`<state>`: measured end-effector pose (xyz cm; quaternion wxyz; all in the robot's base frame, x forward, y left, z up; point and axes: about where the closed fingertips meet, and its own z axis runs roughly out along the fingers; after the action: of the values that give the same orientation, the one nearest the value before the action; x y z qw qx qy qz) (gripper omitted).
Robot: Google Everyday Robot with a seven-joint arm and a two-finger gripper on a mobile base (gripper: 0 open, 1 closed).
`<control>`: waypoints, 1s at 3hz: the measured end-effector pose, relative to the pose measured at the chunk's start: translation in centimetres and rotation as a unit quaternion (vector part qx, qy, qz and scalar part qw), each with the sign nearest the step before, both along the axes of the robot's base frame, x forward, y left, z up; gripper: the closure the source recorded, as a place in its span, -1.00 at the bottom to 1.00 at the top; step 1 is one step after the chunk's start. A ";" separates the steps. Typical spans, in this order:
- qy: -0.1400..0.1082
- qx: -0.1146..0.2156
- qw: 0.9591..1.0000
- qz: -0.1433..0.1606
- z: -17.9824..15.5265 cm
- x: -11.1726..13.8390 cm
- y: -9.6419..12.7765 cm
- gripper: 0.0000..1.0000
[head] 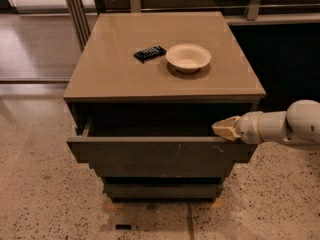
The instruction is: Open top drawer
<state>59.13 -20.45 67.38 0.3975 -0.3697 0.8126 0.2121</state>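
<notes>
The top drawer (160, 151) is the widest of three dark grey drawers. It stands pulled out from the cabinet, with a dark gap above its front edge and pale scratch marks right of centre. My gripper (224, 129) comes in from the right on a white arm (285, 126). Its tan tip rests at the drawer's top edge near the right end. The two narrower drawer fronts (162, 189) below are pushed in.
A tan cabinet top (115, 69) carries a cream bowl (188, 57) and a small black object (150, 53). The floor is speckled stone (35, 199), with a small dark item (122, 227) on it in front. Metal posts (77, 11) stand at the back left.
</notes>
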 end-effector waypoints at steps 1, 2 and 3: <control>0.000 0.000 1.000 0.000 0.5 0.0 0.0 1.00; 0.022 0.006 1.000 -0.002 0.2 -1.0 -0.5 1.00; 0.064 0.021 0.998 -0.004 0.0 -3.2 -1.3 1.00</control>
<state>55.96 -21.77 67.39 0.3537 -0.3436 0.8330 0.2509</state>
